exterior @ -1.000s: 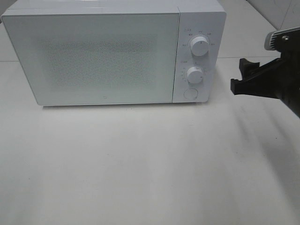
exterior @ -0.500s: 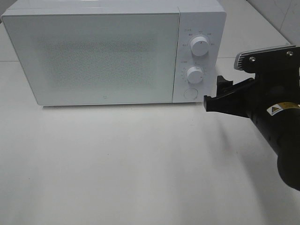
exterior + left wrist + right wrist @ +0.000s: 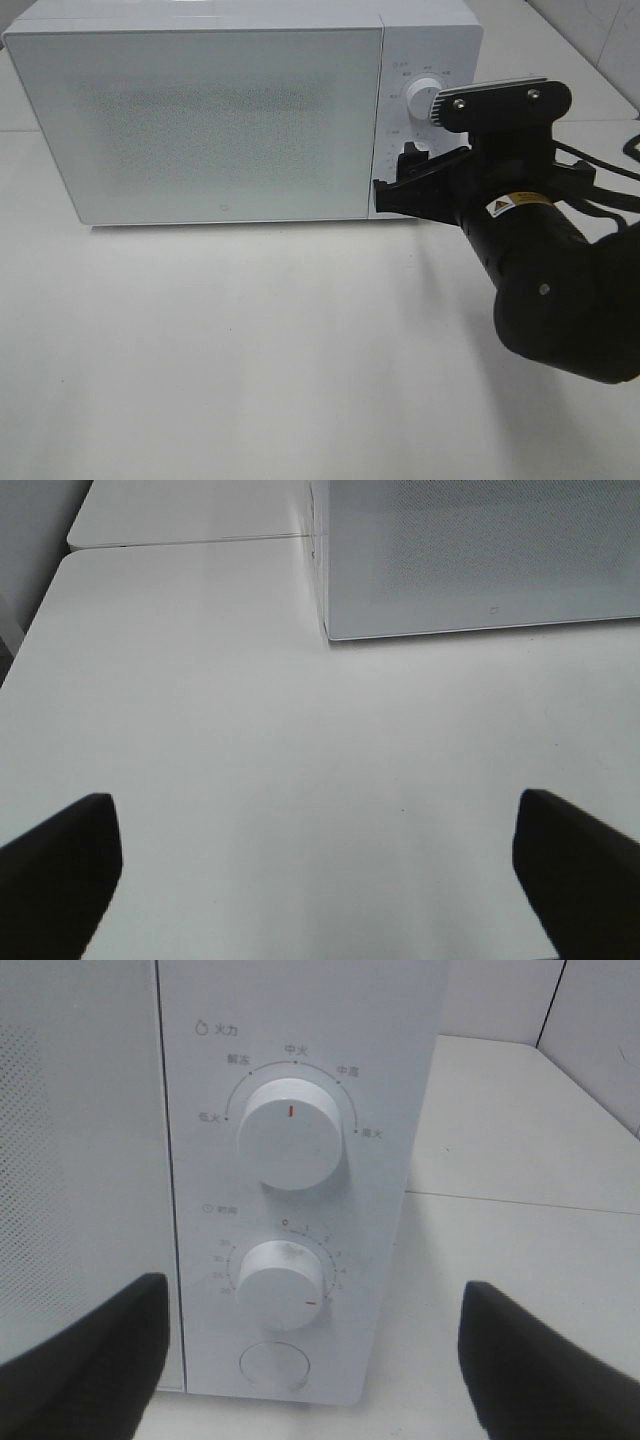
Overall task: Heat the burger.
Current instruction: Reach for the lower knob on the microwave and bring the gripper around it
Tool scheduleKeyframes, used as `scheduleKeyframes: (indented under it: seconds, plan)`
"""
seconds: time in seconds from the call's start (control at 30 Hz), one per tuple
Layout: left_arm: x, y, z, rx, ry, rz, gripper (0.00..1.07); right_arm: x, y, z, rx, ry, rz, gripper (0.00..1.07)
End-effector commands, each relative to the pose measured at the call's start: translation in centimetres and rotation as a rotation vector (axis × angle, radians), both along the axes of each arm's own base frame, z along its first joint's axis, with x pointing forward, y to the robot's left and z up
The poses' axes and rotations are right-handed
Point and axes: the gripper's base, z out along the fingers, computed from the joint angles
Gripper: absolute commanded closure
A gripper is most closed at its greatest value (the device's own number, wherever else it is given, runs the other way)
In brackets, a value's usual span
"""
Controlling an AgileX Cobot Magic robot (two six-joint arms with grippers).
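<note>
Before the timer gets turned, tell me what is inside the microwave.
Nothing inside can be seen. The microwave door is shut, and its white dotted panel covers the whole interior in every view.

1. The microwave (image 3: 200,120) fills the upper left and centre of the frame with its door shut, a solid wall.
2. My right pincer (image 3: 393,178), fingers spread, sits close against its control panel (image 3: 300,1020). The lower knob (image 3: 282,1283) and round button (image 3: 273,1367) are straight ahead.
3. My right arm (image 3: 540,270) blocks the middle right.
4. Open desk (image 3: 250,350) spans the lower frame and gives free passage.
5. My left pincer (image 3: 320,880), spread wide, faces open desk.
</note>
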Motion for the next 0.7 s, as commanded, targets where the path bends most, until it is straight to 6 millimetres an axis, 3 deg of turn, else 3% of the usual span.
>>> scheduleKeyframes:
  seconds: [0.03, 0.43, 0.7]
  plan:
    - [-0.3, -0.1, 0.0, -0.012, -0.03, -0.005, 0.07, 0.5, 0.7, -0.2, -0.012, -0.007, 0.007, 0.3]
    - [-0.3, -0.1, 0.0, -0.012, -0.03, -0.005, 0.07, 3.1, 3.1, -2.8, 0.009, 0.012, -0.006, 0.24]
    - [-0.3, -0.1, 0.0, -0.012, -0.03, -0.005, 0.07, 4.8, 2.4, -3.4, 0.041, -0.004, -0.06, 0.26]
